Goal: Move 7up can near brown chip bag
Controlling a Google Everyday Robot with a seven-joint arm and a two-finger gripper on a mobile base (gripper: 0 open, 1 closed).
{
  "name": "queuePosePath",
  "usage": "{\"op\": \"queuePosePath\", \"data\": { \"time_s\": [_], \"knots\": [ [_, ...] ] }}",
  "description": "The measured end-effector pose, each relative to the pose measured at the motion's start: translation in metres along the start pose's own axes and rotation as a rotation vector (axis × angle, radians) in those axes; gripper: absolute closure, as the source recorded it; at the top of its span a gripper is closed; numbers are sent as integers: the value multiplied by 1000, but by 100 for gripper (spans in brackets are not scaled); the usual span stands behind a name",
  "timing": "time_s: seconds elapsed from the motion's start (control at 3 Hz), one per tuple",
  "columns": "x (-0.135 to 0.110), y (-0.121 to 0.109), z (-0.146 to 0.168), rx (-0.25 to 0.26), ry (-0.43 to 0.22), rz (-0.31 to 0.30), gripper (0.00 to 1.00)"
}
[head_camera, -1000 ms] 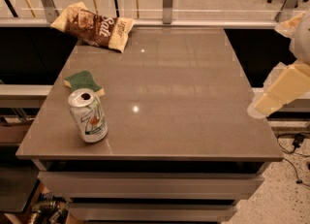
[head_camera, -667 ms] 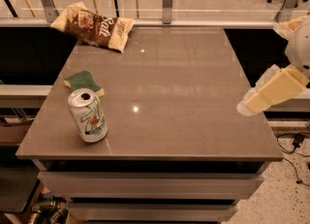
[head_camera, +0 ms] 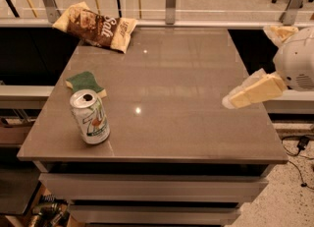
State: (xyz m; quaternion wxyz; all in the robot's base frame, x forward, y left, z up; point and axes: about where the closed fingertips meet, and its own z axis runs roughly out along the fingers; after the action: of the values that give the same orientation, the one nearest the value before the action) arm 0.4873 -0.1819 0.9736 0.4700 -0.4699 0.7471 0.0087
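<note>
The gripper (head_camera: 249, 92) hangs over the right edge of the desk (head_camera: 191, 69), pointing inward and touching nothing; it is open. Well apart from it, one 7up can (head_camera: 91, 118) stands upright near the front left corner. One green sponge (head_camera: 84, 81) lies just behind the can by the left edge. One brown chip bag (head_camera: 98, 26) lies at the back left corner, far from the can.
</note>
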Motion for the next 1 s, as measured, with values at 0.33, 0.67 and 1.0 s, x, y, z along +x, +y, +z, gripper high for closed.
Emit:
{"op": "queuePosePath", "data": {
  "time_s": [0.33, 0.67, 1.0],
  "knots": [
    [-12, -3, 14, -27, -135, -11, 0],
    [-28, 3, 19, -77, -267, -37, 0],
    [-40, 12, 25, -118, -313, -46, 0]
  ]
}}
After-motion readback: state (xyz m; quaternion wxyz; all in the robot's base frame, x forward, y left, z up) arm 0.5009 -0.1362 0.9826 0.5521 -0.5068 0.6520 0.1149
